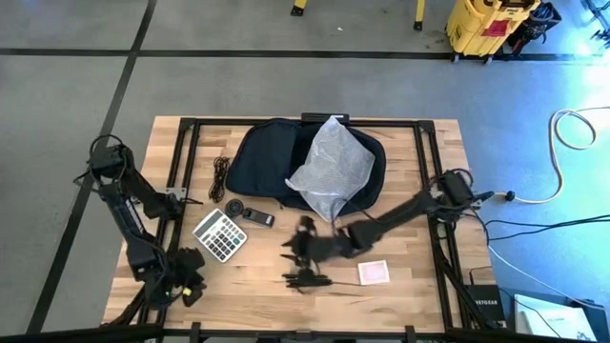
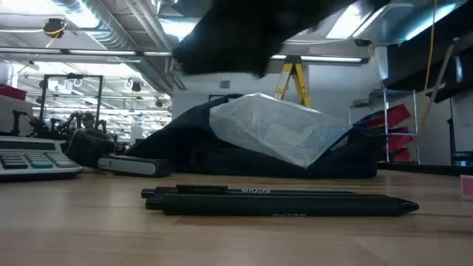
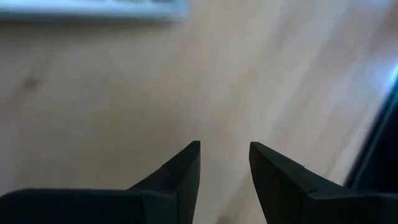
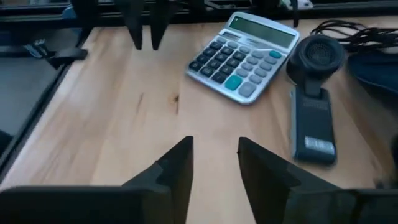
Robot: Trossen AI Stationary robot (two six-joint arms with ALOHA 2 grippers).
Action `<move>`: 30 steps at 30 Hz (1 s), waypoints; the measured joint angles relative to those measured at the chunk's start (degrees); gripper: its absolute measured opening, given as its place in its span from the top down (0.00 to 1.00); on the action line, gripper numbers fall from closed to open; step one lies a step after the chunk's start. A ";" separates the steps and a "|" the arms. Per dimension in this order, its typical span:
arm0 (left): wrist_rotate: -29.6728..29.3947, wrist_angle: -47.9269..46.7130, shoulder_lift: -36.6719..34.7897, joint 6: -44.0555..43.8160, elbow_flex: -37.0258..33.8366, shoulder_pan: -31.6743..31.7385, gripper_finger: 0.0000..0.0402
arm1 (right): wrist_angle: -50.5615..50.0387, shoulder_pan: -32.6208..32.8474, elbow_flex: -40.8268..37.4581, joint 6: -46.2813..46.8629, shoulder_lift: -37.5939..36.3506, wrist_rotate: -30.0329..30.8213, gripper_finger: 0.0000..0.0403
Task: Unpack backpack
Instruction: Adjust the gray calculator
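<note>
The dark backpack (image 1: 267,157) lies flat at the table's far middle, with a crinkly clear plastic bag (image 1: 332,170) resting on its right half. My right gripper (image 4: 215,138) hovers open over bare wood at the table's near middle (image 1: 303,246), just beyond two black pens (image 2: 273,199) that lie flat on the table. It shows as a dark blur at the top of the low view. My left gripper (image 3: 225,144) stands open above the table's near left corner (image 1: 189,284), with nothing between its fingers.
A silver calculator (image 4: 245,56) lies left of centre. Beside it are a round black device (image 4: 317,56) and a dark bar-shaped device (image 4: 314,124). A coiled black cable (image 1: 221,176) lies left of the backpack, and a small pink square packet (image 1: 373,272) lies near right.
</note>
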 joint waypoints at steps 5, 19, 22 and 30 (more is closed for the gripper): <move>-5.21 -6.44 -0.02 -11.19 0.20 -0.63 0.69 | -6.14 -4.71 10.55 -4.92 8.34 -8.21 0.83; -0.68 -9.90 0.26 -17.42 0.12 2.02 0.69 | -14.09 -12.78 28.70 -19.64 23.10 -16.04 1.00; 0.43 -10.45 0.28 -17.89 0.09 2.70 0.69 | -13.67 -13.89 30.14 -19.69 24.06 -16.13 1.00; 0.57 -12.80 0.33 -17.90 -0.04 6.33 0.69 | -13.90 -14.90 30.88 -20.43 24.48 -16.31 1.00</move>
